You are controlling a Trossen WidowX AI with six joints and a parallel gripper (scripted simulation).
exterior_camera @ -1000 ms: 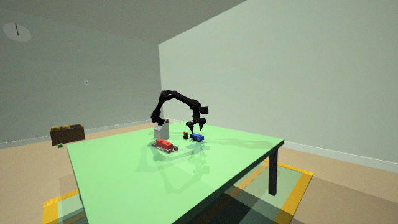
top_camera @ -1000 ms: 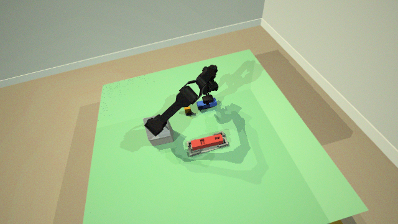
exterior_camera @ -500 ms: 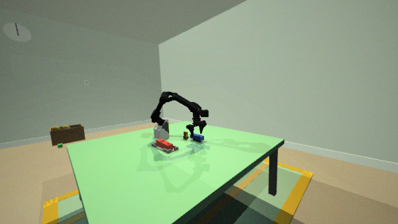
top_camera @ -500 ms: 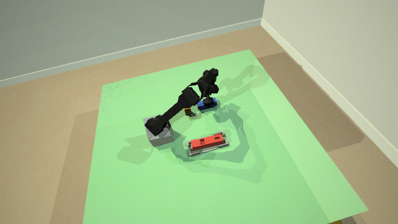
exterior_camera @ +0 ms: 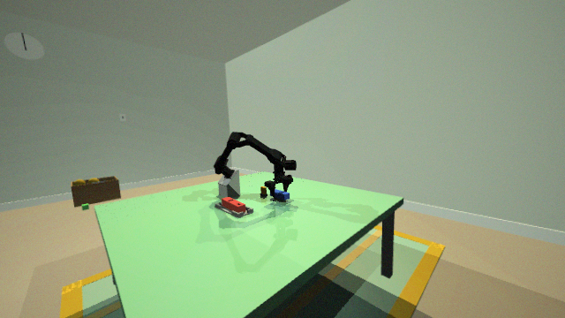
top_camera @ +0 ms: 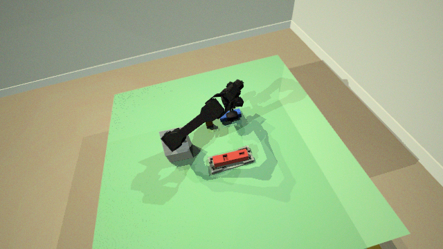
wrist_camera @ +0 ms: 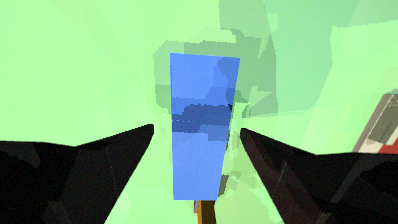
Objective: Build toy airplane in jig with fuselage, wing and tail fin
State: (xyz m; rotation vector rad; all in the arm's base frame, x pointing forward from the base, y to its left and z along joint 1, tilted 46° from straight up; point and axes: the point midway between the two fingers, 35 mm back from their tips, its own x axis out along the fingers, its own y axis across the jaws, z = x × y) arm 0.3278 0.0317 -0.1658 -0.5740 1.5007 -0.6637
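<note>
The red fuselage [top_camera: 235, 157] [exterior_camera: 232, 204] lies in the grey cradle [top_camera: 221, 169] [exterior_camera: 245, 214], its two sockets facing up and empty. The blue wing [top_camera: 237, 113] [exterior_camera: 282, 194] [wrist_camera: 200, 160] stands away from the cradle, behind it in the top view. The gripper [wrist_camera: 197, 129] is open above the wing, one fingertip on each side of it with a gap to both. The wing's tab is not visible. The orange tail fin [top_camera: 209, 123] [exterior_camera: 263, 191] [wrist_camera: 207, 212] stands beside the wing, partly hidden by the arm in the top view and by the wing in the wrist view.
The grey arm base block [top_camera: 178, 153] [exterior_camera: 229, 185] stands to the left of the cradle in the top view. All parts are on the green table [top_camera: 242, 214] [exterior_camera: 177, 247]. A corner of the cradle shows at the right edge of the wrist view.
</note>
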